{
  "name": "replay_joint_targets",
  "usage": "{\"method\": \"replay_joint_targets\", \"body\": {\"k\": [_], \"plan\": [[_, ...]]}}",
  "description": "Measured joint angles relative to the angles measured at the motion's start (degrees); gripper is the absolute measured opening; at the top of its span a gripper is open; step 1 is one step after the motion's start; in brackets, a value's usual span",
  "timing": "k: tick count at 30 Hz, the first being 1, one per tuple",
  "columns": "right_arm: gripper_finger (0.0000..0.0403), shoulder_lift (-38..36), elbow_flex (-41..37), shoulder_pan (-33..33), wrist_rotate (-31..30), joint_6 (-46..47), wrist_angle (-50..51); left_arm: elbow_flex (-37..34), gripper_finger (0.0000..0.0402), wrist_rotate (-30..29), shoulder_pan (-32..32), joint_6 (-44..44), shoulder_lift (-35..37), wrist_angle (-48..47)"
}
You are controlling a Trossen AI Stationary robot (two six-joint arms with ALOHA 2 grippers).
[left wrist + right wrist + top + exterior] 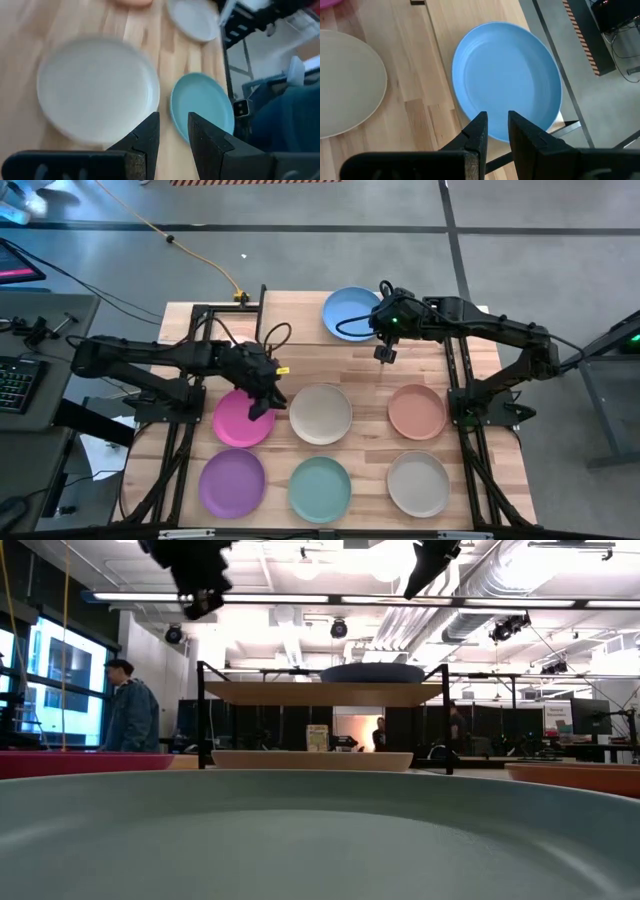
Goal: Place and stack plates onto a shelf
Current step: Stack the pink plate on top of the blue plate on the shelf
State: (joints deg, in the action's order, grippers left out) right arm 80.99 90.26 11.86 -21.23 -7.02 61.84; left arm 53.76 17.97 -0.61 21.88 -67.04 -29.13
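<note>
Wooden tabletop (370, 395) holds matte round plates (320, 413); both jaws slightly spread, empty.

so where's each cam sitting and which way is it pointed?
High: overhead, straight down on the table; both arms, left gripper, right gripper.
Low: table height, behind the teal plate, level toward the shelf; grippers hang at top.
Left wrist: down past its own fingers at cream plate and teal plate.
Right wrist: down past its own fingers at blue plate.
Shared: the wrist views both show the cream plate.

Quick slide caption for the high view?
Blue plate on the shelf, six plates on the table; left gripper over the magenta plate.
</note>
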Motion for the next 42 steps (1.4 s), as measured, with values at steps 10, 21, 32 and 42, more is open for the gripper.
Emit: {"method": "replay_joint_targets", "body": {"k": [10,21,32,42], "plan": [[0.0058,0.0,0.0,0.0,-0.02,1.23,0.0,0.0,0.009,-4.08,1.44,12.97,-2.46,-8.04],[0.0058,0.02,0.0,0.0,-0.01,9.92,0.97,-0.44,0.009,-6.77,4.92,29.23,-8.12,-10.9],[0.0058,0.02,0.0,0.0,0.26,17.79,2.44,-0.44,0.009,-13.58,9.29,35.09,-13.32,-14.64],[0.0058,0.02,0.0,0.0,0.35,22.63,2.68,-0.42,0.009,-15.24,11.77,38.13,-17.94,-14.27]]}}
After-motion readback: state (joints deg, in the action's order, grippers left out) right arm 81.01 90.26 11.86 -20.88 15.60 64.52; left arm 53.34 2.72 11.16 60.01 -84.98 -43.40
